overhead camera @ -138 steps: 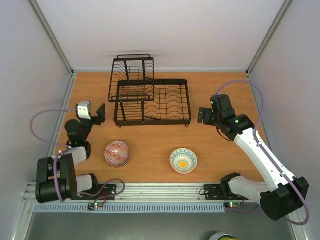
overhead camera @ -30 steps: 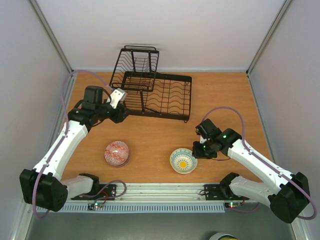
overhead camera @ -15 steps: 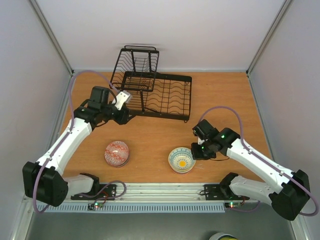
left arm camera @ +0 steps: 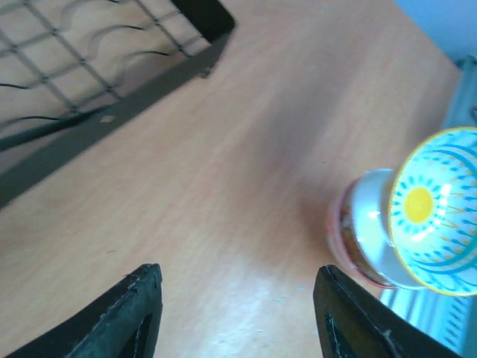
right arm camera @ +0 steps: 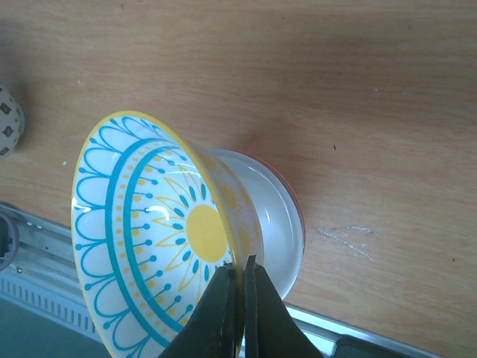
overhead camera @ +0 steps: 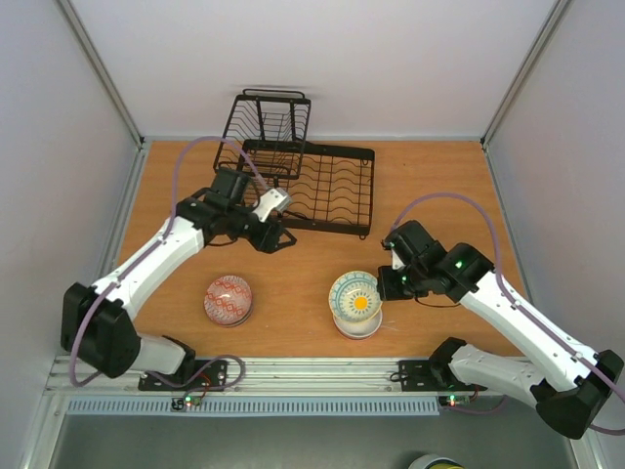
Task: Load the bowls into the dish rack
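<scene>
Where visible, three bowls, one rack.

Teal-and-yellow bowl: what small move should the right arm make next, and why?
Probably lift a little higher before swinging toward the dish rack. The right gripper is shut on the rim of the teal-and-yellow bowl, which hangs tilted, its base apparently just above a second bowl standing on the table.

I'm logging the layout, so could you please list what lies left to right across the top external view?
From the left: pink-red patterned bowl, left gripper, teal-rimmed bowl, right gripper shut on its rim. The dish rack spans several of these, so I leave it out.
</scene>
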Motion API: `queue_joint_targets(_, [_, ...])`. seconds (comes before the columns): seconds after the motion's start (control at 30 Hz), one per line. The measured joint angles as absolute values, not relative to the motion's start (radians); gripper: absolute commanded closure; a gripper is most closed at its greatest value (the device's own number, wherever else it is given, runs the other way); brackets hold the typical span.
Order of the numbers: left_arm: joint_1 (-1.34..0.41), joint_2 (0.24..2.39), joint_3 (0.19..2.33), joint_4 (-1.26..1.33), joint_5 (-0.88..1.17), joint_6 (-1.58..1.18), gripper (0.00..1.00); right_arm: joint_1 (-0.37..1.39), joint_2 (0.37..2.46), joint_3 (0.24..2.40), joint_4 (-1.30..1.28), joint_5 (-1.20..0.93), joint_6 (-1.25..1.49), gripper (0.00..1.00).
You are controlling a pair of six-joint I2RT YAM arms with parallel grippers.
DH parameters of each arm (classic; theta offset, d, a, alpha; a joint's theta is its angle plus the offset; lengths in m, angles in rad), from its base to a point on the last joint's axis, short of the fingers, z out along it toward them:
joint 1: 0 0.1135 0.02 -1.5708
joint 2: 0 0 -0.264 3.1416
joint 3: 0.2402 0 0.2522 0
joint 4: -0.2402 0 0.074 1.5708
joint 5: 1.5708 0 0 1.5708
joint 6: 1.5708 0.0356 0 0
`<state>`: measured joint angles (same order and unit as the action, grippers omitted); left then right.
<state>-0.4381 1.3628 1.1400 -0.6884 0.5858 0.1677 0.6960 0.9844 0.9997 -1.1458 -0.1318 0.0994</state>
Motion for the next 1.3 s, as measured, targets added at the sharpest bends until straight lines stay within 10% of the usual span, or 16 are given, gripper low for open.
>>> queue_joint_targets(0.77, [-0.731,1.607,1.262,-0.805,0.806,0.192,0.38,0.715,1.098,1.153,-1.093,-0.138,0.03,0.99])
queue_joint_targets(0.83, [-0.741,1.628,1.262,-0.805,0.793,0.192,0.49,0.719,1.098,1.165,-1.086,-0.138,0.027,0.99])
queue_joint_targets(0.93, [-0.749,1.652,1.263,-0.81,0.779,0.195,0.96,0.724,1.1,1.172,-1.083,-0.138,0.025,0.99])
queue_joint_targets(1.13, [-0.727,1.683,1.285,-0.785,0.682,0.119,0.99,0.752,1.112,1.173,-1.068,-0.203,0.04,0.99])
queue_joint_targets(1.3, [-0.731,1.671,1.284,-0.775,0.645,0.138,1.0,0.752,1.112,1.165,-1.061,-0.203,0.041,0.79])
